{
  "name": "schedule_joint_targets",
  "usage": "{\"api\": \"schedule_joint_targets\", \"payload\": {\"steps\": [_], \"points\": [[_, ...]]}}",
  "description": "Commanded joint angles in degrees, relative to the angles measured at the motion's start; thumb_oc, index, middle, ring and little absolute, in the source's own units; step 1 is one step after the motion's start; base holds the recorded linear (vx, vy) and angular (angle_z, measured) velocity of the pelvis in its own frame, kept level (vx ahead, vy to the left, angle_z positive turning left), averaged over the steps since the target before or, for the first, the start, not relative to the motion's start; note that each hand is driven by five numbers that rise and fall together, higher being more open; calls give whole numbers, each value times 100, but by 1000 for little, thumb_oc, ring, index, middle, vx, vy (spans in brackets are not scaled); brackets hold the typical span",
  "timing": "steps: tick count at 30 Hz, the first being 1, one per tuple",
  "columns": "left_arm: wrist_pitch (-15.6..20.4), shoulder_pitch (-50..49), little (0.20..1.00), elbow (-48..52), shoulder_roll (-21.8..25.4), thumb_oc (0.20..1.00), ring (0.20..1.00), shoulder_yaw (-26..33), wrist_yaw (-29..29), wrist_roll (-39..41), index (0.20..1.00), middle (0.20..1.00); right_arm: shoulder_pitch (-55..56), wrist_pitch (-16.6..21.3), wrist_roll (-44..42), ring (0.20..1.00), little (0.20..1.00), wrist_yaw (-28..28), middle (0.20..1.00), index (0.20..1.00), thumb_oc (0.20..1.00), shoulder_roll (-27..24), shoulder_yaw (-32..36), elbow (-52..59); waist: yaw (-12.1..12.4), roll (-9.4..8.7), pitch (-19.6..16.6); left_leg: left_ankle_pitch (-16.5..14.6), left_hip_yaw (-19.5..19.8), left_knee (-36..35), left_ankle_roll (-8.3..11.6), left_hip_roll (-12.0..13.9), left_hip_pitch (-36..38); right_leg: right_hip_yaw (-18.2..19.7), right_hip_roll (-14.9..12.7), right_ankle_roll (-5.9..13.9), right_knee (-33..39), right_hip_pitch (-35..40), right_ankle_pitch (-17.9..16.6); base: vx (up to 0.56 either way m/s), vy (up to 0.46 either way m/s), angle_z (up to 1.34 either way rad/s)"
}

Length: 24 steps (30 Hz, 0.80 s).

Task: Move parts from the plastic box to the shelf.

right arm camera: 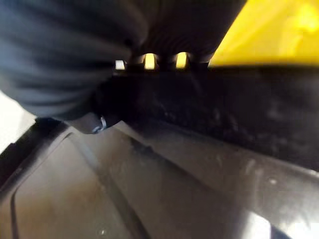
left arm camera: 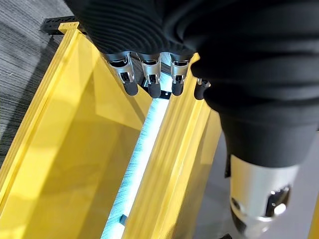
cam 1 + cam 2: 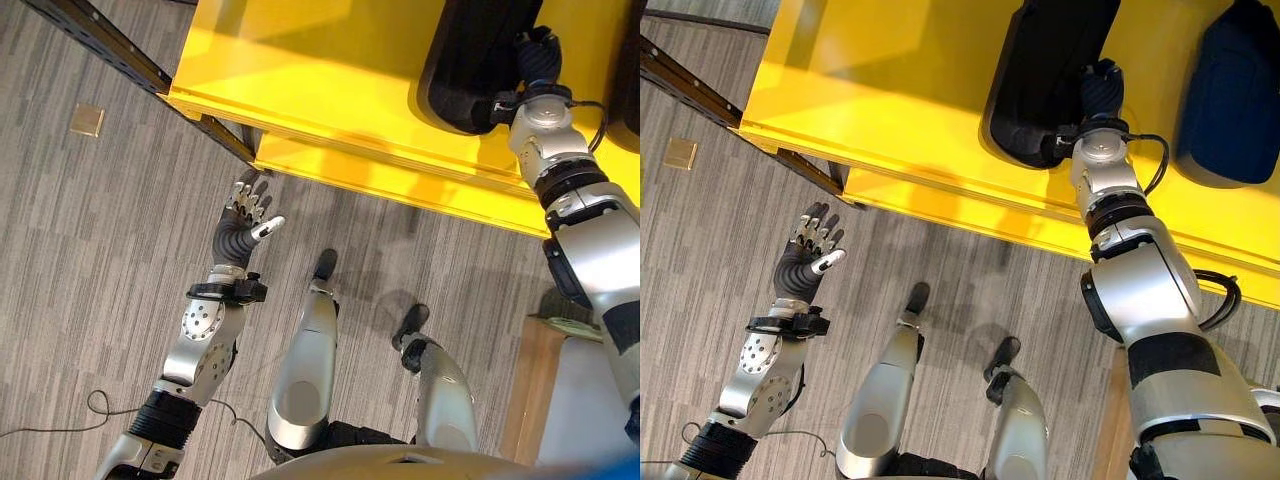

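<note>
A black moulded part (image 3: 1035, 70) lies on the yellow shelf (image 3: 890, 90). My right hand (image 3: 1100, 92) reaches over the shelf's front edge and grips the part's near right side. In the right wrist view the part's black rim and glossy inner face (image 1: 199, 164) lie right under the hand's dark cover (image 1: 60, 50). My left hand (image 3: 243, 215) hangs open above the carpet, in front of the shelf and apart from it, holding nothing. Its fingers (image 2: 149, 82) point at the shelf's yellow edge (image 2: 75, 149) in the left wrist view.
A second dark part (image 3: 1235, 90) lies on the shelf to the right of the first. A black metal frame rail (image 3: 100, 40) runs out from the shelf's left corner. A small tan square (image 3: 87, 120) lies on the carpet. A wooden-edged surface (image 3: 530, 390) stands at lower right.
</note>
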State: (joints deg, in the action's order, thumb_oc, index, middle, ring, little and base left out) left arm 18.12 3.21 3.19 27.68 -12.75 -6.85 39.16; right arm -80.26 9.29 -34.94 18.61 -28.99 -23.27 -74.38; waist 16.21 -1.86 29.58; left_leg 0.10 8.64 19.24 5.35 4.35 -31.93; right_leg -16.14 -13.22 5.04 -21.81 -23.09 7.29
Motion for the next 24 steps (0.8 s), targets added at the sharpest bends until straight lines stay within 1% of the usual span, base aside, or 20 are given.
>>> {"api": "schedule_joint_targets", "payload": {"steps": [1, 6, 10, 15, 24], "points": [[346, -31, 1000, 384, 154, 1000, 1000, -14, -90, 21, 1000, 1000, -153, 77, -206, 200, 200, 44, 200, 200, 200, -394, -155, 23, 73, -9, -194, -528, -84, 394, 177, 544, -111, -9, -473, 352, 207, 521, -276, 1, 10, 6], [384, 79, 1000, 333, 172, 1000, 1000, -81, -153, 20, 1000, 1000, -402, 34, 57, 200, 200, 42, 200, 200, 200, -582, -494, -76, 75, -46, -142, -544, -76, 451, 152, 493, -242, -27, -460, 346, 272, 479, -291, 5, -3, 4], [392, 83, 1000, 347, 182, 1000, 1000, -84, -174, 35, 1000, 1000, -515, 30, 36, 200, 200, 45, 200, 200, 200, -617, -546, -203, 66, -48, -136, -545, -79, 433, 151, 475, -258, -35, -455, 345, 311, 478, -297, 0, 0, 0], [422, 147, 1000, 379, 227, 1000, 1000, -127, -192, 36, 1000, 1000, -698, 30, -15, 200, 200, 71, 200, 200, 200, -793, -600, -372, 64, -45, -131, -537, -71, 399, 154, 455, -317, -54, -428, 349, 390, 462, -310, 0, 0, 0], [442, 198, 1000, 397, 281, 1000, 1000, -136, -227, 73, 1000, 1000, -839, 27, -126, 200, 200, 107, 200, 200, 200, -727, -605, -545, 61, -61, -153, -500, -72, 332, 151, 428, -374, -91, -390, 326, 457, 440, -311, 0, 0, 0]]}}
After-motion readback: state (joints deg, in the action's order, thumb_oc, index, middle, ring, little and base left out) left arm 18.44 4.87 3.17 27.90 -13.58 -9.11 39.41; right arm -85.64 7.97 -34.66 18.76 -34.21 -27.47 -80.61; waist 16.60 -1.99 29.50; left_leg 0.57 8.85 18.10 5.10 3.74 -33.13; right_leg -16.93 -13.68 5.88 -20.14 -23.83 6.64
